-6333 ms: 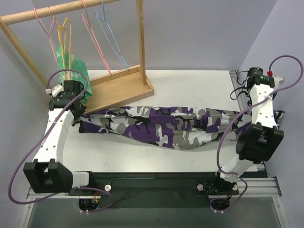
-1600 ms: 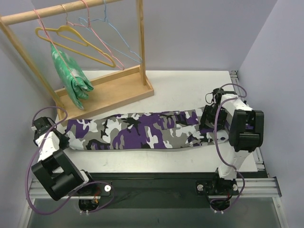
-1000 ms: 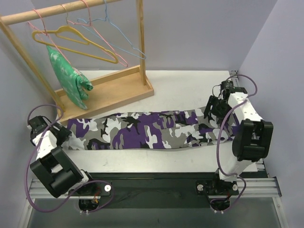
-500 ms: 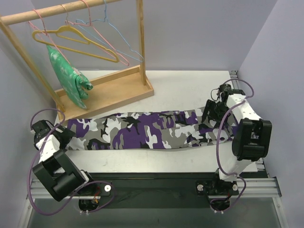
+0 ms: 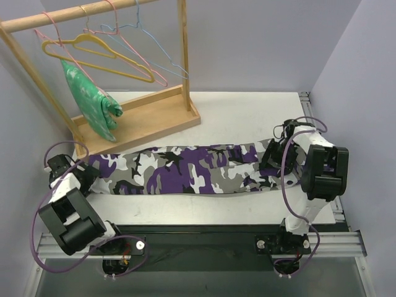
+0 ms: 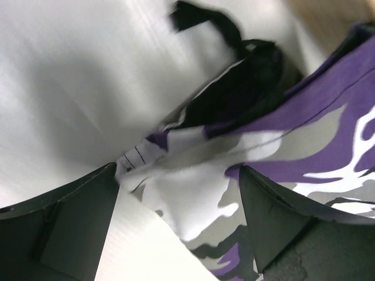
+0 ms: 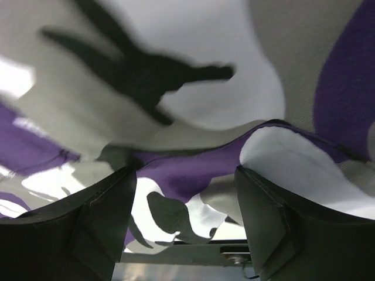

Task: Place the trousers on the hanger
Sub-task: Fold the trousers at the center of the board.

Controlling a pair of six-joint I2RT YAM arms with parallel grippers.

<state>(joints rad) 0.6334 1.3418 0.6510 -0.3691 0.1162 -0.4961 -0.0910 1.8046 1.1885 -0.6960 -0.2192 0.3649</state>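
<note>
Your left gripper (image 6: 179, 175) sits wide open around the trousers' (image 5: 185, 170) left end, probably lining up a grab. The hanger (image 5: 148, 78) is up on the rail (image 5: 62, 15), and a green garment (image 5: 93, 99) droops into the wooden tray (image 5: 154, 117). The trousers lie flat across the table (image 5: 247, 111). The right gripper (image 7: 186, 172) straddles a fold, but I can't tell if it's pinched.
</note>
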